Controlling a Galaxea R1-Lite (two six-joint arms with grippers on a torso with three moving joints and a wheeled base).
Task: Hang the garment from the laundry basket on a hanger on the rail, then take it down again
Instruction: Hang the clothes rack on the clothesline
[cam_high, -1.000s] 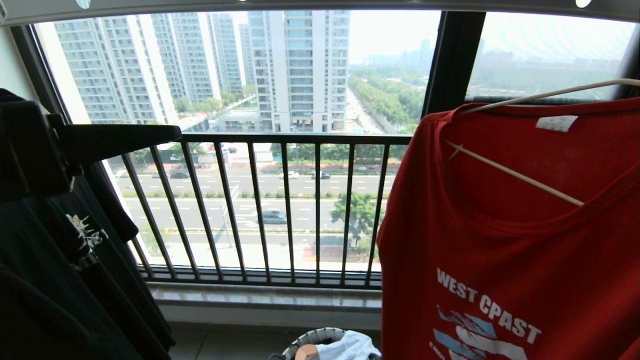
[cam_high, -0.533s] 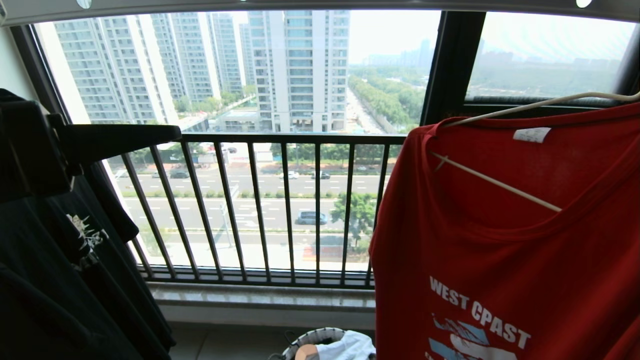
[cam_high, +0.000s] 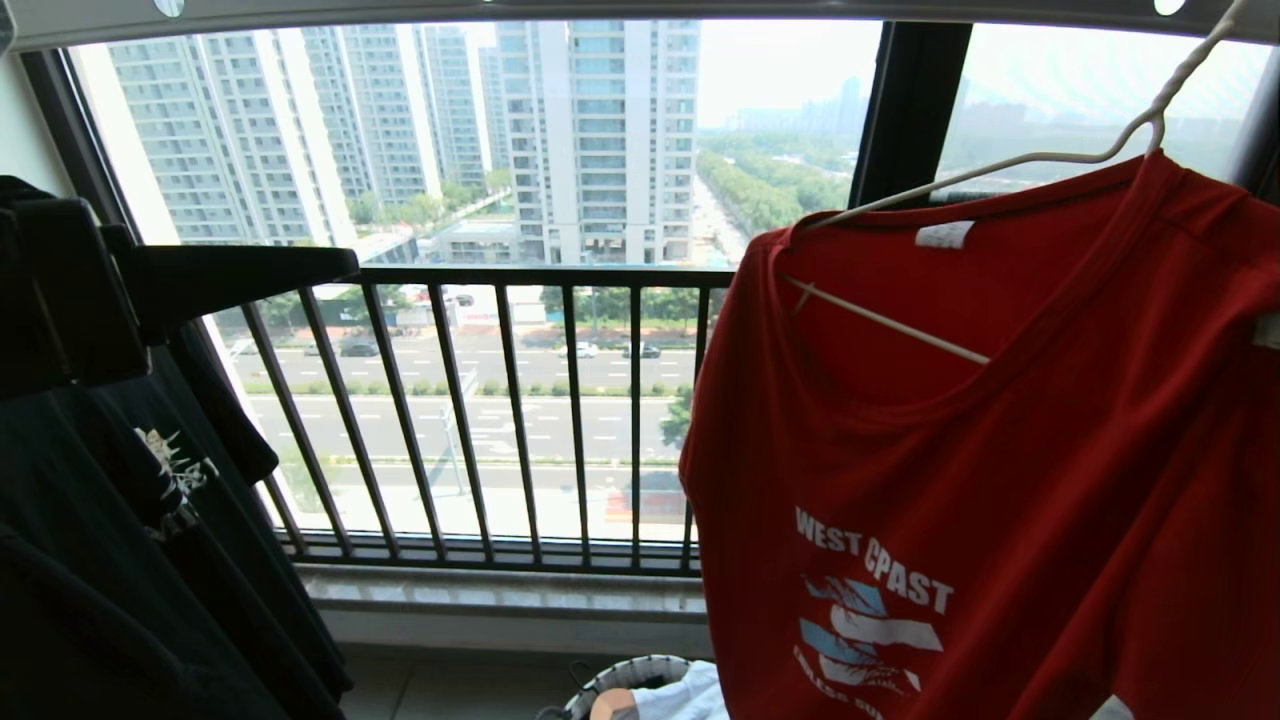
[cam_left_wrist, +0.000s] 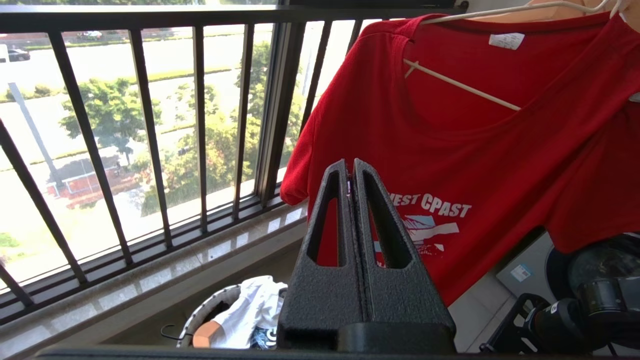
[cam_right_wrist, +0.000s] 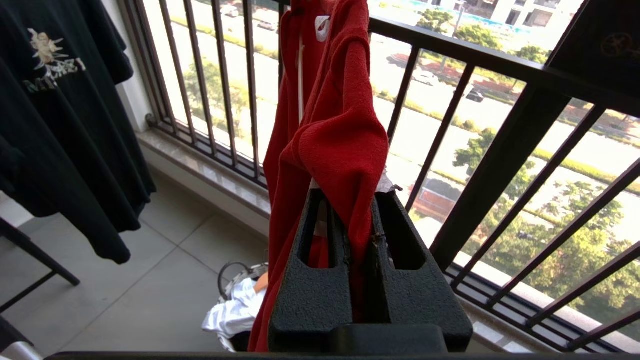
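On the hanger (cam_high: 890, 322), garment (cam_high: 1000, 450) drapes.

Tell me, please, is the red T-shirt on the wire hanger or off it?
On it: the wire hanger runs through the red T-shirt neckline, its bar visible inside the V-neck.

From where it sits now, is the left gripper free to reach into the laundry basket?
Probably yes: the left gripper is shut and holds nothing, and the laundry basket lies open below it, with only the red T-shirt hanging beside the path.
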